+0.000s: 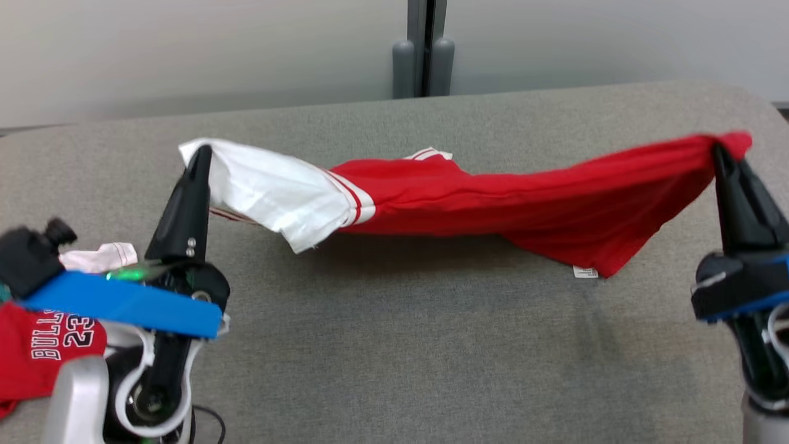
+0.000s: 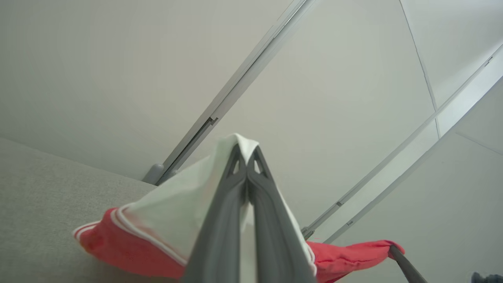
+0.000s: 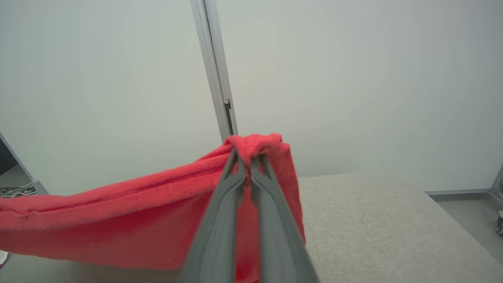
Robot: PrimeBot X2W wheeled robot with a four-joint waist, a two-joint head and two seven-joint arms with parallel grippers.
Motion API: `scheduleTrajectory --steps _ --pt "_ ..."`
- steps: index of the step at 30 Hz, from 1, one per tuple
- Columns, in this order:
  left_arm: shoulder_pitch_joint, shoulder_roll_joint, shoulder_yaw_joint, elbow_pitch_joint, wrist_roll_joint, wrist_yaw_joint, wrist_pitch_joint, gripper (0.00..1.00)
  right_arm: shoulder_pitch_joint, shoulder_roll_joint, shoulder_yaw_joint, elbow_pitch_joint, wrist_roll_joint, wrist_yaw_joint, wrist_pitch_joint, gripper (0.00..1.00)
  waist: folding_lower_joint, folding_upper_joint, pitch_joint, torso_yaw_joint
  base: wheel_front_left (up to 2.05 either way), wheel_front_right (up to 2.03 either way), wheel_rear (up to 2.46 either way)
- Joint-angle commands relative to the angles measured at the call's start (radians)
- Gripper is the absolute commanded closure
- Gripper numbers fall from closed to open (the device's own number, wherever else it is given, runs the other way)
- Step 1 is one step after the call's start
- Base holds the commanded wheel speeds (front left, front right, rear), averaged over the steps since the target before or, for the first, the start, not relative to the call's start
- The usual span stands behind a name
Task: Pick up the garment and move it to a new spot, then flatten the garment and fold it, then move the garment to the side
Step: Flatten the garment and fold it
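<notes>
Garment (image 1: 493, 203) is red with a white end and red-striped trim. It is strung between both hands above the far half of the tabletop (image 1: 394, 357).

Left hand (image 1: 200, 154) is clenched on the white end, toward the left edge. In the left wrist view the fingers (image 2: 220, 220) are pressed together, with white cloth (image 2: 173, 204) poking out past the tips and draped down both sides.

Right hand (image 1: 718, 148) is clenched on the bunched red end, near the far right corner. In the right wrist view the fingertips (image 3: 232, 169) pinch a red wad, and the rest of the cloth (image 3: 118, 224) runs off to that view's left.

Garment sags in the middle. The white part folds over and hangs down just right of the left hand. A red corner with a small white tag (image 1: 584, 272) hangs lowest, right of centre. It casts a shadow below; cannot tell if it touches the tabletop.

A second red jersey (image 1: 37, 351) with white "BULLS 23" lettering lies at the near left edge, partly under the left arm. A bit of white cloth (image 1: 102, 256) sits just beyond it. A grey post (image 1: 423, 55) stands against the pale wall past the far edge.
</notes>
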Motion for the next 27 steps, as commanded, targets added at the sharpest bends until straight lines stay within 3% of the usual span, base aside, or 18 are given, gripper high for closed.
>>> scheduleTrajectory --steps 1,9,15,21,27 --pt "-0.057 0.012 0.004 0.001 -0.034 0.011 0.045 1.00 -0.067 -0.025 0.013 0.006 0.008 0.000 0.021 1.00 0.0002 0.0000 0.027 0.004 0.00 0.00 0.00" --pt "-0.420 0.125 0.033 0.210 0.023 0.071 0.157 1.00 -0.457 -0.109 0.141 0.253 0.054 0.000 0.085 1.00 0.0002 0.0000 0.182 -0.030 0.00 0.00 0.00" --pt "-0.729 0.175 0.046 0.390 0.100 0.091 0.131 1.00 -0.810 -0.134 0.202 0.504 0.019 0.000 -0.007 1.00 0.0002 0.0000 0.277 -0.064 0.00 0.00 0.00" --pt "-0.975 0.187 0.004 0.508 0.225 0.049 -0.026 1.00 -1.059 -0.135 0.164 0.691 -0.041 0.000 -0.215 1.00 0.0002 0.0000 0.311 -0.069 0.00 0.00 0.00" --pt "-1.088 0.191 -0.027 0.558 0.298 -0.036 -0.214 1.00 -1.123 -0.171 0.178 0.794 -0.098 0.000 -0.406 1.00 0.0002 0.0000 0.328 -0.076 0.00 0.00 0.00"
